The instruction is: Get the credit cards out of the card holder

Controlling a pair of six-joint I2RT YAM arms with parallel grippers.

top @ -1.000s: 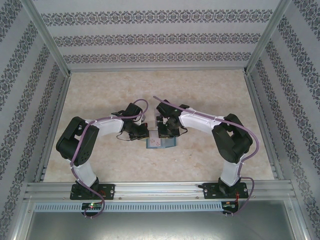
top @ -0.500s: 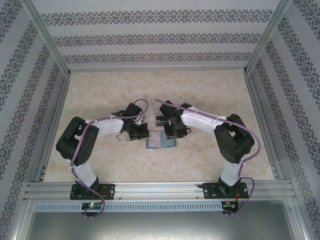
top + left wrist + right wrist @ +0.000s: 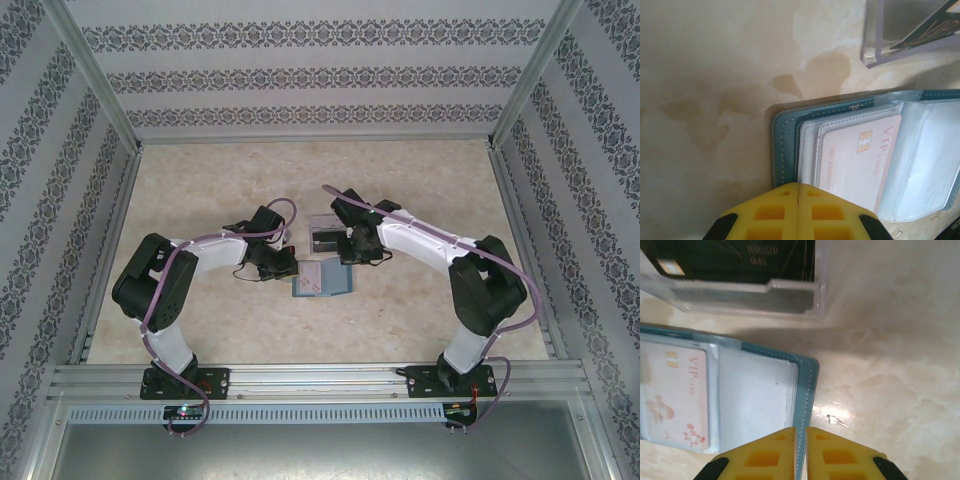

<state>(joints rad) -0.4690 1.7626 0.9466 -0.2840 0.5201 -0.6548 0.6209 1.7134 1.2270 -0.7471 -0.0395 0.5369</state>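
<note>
Teal card holder is lying open w/ a pale credit card sitting in its sleeve, left gripper closed at its edge, right gripper near-shut (can't tell if pinching), needing firm pinning, straight pull.

Beige marbled tabletop lay under me, matte, evenly lit. White wallpapered walls with grey floral bands boxed me in on three sides. Silver aluminium posts stood at corners.

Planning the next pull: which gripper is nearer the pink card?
Left. The left gripper is beside the pink card; the right gripper is at the card holder's opposite edge, a sleeve away.
</note>
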